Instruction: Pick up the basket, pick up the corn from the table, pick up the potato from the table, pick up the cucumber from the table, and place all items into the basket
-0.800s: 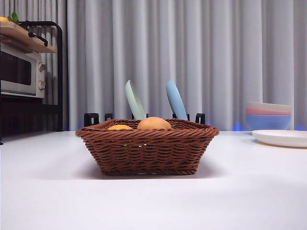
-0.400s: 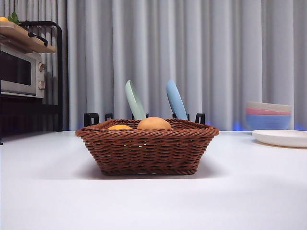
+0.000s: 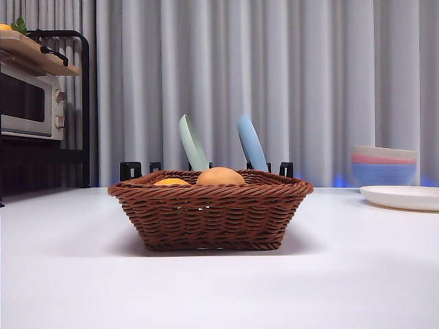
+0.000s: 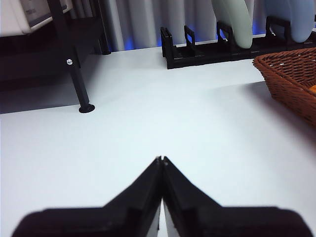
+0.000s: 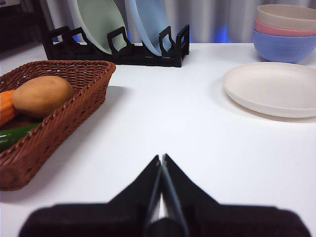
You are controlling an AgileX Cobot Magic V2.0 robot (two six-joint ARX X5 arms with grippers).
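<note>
basket: the brown wicker basket (image 3: 210, 209) sits on the white table (image 3: 219, 288), pretty much dead centre in the front view, flat on the surface and not held by anything. The right wrist view catches one end of it (image 5: 47, 116), the left wrist view just a corner (image 4: 291, 81).

potato: the tan potato (image 5: 43, 95) is inside the basket, lying against the corn. From the front only its rounded top (image 3: 220, 177) pokes above the rim.

corn: the orange corn (image 5: 6, 108) is in the basket too, mostly cut off at the edge of the right wrist view. In the front view it's a small orange hump (image 3: 171, 181) just beside the potato.

cucumber: the green cucumber (image 5: 15, 136) lies low in the basket, below the potato (only one end of it shows).

left gripper: the left gripper (image 4: 160, 160) has its jaws pressed together with nothing in them, over bare table, well apart from the basket.

right gripper: the right gripper (image 5: 161, 159) is the same deal, jaws closed and empty, over bare table beside the basket and not touching it.

arms in front view: neither one shows up there.

background: a black dish rack (image 5: 118, 47) behind the basket holds a pale green plate (image 3: 193, 143) and a light blue plate (image 3: 252, 143). Off to one side are a cream plate (image 5: 271, 89) and stacked bowls (image 5: 285, 32), and on the other a toaster oven (image 3: 31, 103) on a black shelf.
</note>
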